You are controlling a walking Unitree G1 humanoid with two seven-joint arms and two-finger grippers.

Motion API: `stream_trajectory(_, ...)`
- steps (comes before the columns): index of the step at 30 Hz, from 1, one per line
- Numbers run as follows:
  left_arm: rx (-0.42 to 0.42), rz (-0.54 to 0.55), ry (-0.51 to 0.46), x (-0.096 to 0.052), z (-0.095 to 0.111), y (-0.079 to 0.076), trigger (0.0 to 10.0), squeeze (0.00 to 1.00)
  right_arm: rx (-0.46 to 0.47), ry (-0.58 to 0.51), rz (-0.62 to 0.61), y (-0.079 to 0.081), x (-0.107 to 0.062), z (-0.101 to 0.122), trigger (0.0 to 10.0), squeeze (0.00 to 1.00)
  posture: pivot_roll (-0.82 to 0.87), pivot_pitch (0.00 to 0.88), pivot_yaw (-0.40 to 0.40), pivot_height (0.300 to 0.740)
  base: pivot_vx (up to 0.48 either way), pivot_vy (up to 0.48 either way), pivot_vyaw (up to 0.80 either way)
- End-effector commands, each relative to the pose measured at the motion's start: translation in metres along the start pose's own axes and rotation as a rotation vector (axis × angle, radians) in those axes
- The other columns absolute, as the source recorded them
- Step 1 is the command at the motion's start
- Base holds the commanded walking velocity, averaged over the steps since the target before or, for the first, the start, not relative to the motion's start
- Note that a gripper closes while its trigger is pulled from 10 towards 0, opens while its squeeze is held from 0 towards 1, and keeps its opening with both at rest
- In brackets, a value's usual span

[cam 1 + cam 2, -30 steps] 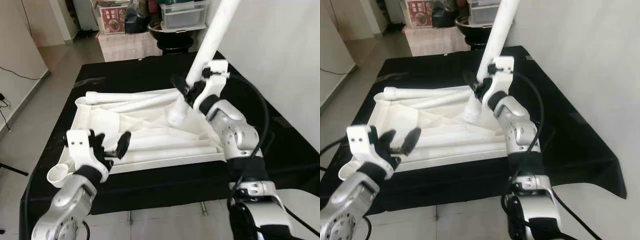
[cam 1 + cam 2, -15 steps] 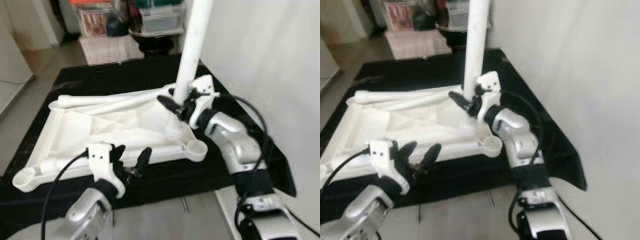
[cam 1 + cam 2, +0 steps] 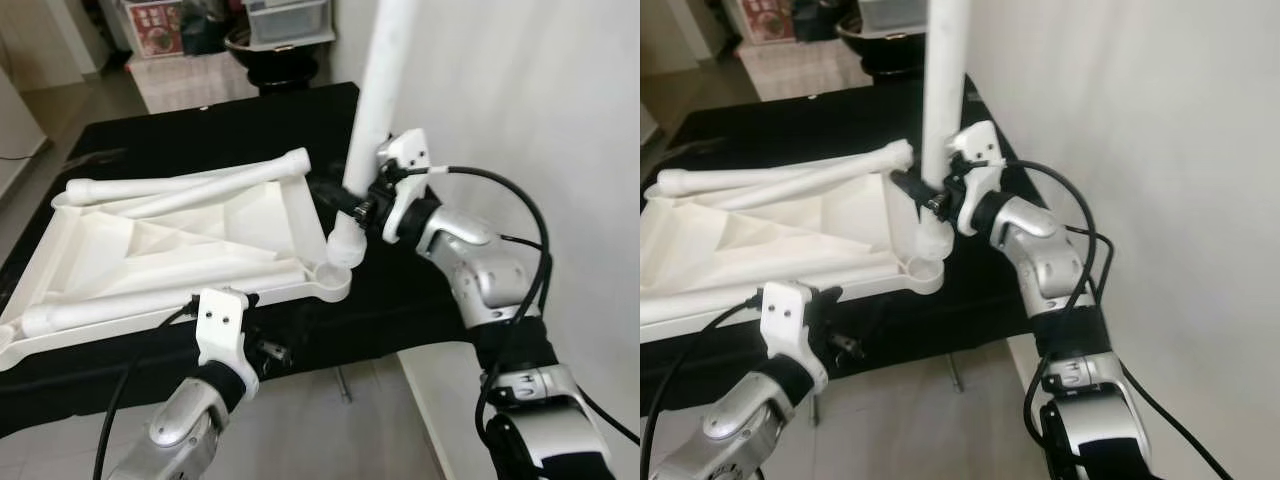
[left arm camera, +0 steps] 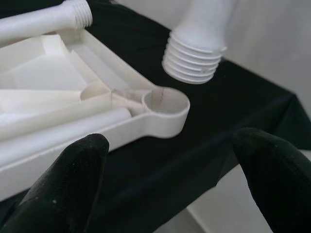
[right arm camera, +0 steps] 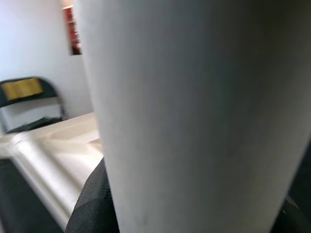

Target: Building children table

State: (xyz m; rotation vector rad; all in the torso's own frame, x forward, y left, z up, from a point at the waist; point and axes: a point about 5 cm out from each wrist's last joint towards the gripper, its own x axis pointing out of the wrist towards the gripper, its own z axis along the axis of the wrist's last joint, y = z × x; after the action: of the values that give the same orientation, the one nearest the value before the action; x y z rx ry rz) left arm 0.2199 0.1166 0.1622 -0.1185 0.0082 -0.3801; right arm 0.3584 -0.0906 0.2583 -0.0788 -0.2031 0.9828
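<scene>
Right gripper (image 3: 362,205) is clamping the upright white table leg (image 3: 372,110), threaded end hanging just above the corner socket (image 4: 165,104) of the upturned tabletop (image 3: 170,250) on black cloth (image 3: 420,300). Left gripper (image 4: 170,194) is hovering near, fingers (image 4: 73,179) spread.

Even, soft daylight fills the scene, brightest on the right wall and the white table parts. The white wall (image 3: 560,110) on the right reads pale and flat, shadows are faint. Both head views look slightly soft. The wrist views blur close up, especially the white leg (image 5: 194,111).
</scene>
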Motion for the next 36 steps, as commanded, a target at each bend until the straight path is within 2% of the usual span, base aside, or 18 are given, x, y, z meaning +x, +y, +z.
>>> stream_trajectory(1, 0.041, 0.008, 0.018, -0.004, 0.000, 0.000, 10.0, 0.00, 0.012, -0.048, 0.092, 0.005, 0.010, 0.007, 10.0, 0.00, -0.04, 0.171, 0.033, 0.740, 0.000, 0.000, 0.00)
stream_trajectory(2, 0.041, 0.008, 0.018, -0.004, 0.000, 0.000, 10.0, 0.00, 0.012, -0.048, 0.092, 0.005, 0.010, 0.007, 10.0, 0.00, -0.04, 0.171, 0.033, 0.740, 0.000, 0.000, 0.00)
stream_trajectory(4, 0.078, 0.001, 0.022, -0.006, 0.001, -0.001, 10.0, 0.00, 0.047, -0.082, 0.169, 0.004, 0.012, 0.011, 10.0, 0.00, -0.03, 0.189, 0.035, 0.740, 0.000, 0.000, 0.00)
stream_trajectory(6, 0.100, -0.013, 0.027, -0.008, 0.003, -0.004, 10.0, 0.00, 0.022, -0.075, 0.271, 0.002, 0.012, 0.014, 10.0, 0.00, -0.01, 0.213, 0.039, 0.740, 0.000, 0.000, 0.00)
stream_trajectory(7, 0.100, -0.013, 0.027, -0.008, 0.003, -0.004, 10.0, 0.00, 0.022, -0.075, 0.271, 0.002, 0.012, 0.014, 10.0, 0.00, -0.01, 0.213, 0.039, 0.740, 0.000, 0.000, 0.00)
stream_trajectory(9, 0.106, -0.038, 0.037, -0.013, 0.003, -0.008, 10.0, 0.00, -0.012, -0.037, 0.368, -0.004, 0.007, 0.016, 10.0, 0.00, 0.00, 0.233, 0.041, 0.740, 0.000, 0.000, 0.00)
stream_trajectory(12, 0.150, -0.088, 0.054, -0.023, 0.004, -0.015, 10.0, 0.00, -0.014, -0.073, 0.450, -0.012, 0.005, 0.028, 10.0, 0.00, 0.03, 0.279, 0.044, 0.740, 0.000, 0.000, 0.00)
stream_trajectory(17, 0.177, -0.103, 0.068, -0.033, 0.005, -0.020, 10.0, 0.00, 0.002, -0.088, 0.566, -0.011, 0.006, 0.034, 10.0, 0.00, 0.05, 0.315, 0.046, 0.740, 0.000, 0.000, 0.00)
stream_trajectory(19, 0.219, -0.108, 0.088, -0.036, 0.003, -0.018, 10.0, 0.00, 0.032, -0.102, 0.616, -0.011, 0.007, 0.038, 10.0, 0.00, 0.06, 0.330, 0.047, 0.740, 0.000, 0.000, 0.00)
stream_trajectory(21, 0.207, -0.110, 0.096, -0.041, 0.003, -0.020, 10.0, 0.00, 0.040, -0.111, 0.662, -0.013, 0.006, 0.041, 10.0, 0.00, 0.06, 0.347, 0.051, 0.740, 0.000, 0.000, 0.00)
stream_trajectory(25, 0.195, -0.127, 0.103, -0.047, 0.002, -0.024, 10.0, 0.00, 0.022, -0.116, 0.701, -0.016, 0.002, 0.047, 10.0, 0.00, 0.07, 0.368, 0.059, 0.740, 0.000, 0.000, 0.00)
stream_trajectory(28, 0.178, -0.140, 0.114, -0.054, 0.001, -0.029, 10.0, 0.00, -0.054, -0.062, 0.723, -0.018, -0.003, 0.053, 10.0, 0.00, 0.06, 0.383, 0.066, 0.740, 0.000, 0.000, 0.00)
stream_trajectory(36, 0.136, -0.137, 0.121, -0.062, 0.002, -0.034, 10.0, 0.00, -0.164, -0.036, 0.723, -0.022, -0.007, 0.066, 10.0, 0.00, 0.07, 0.394, 0.068, 0.740, 0.000, 0.000, 0.00)
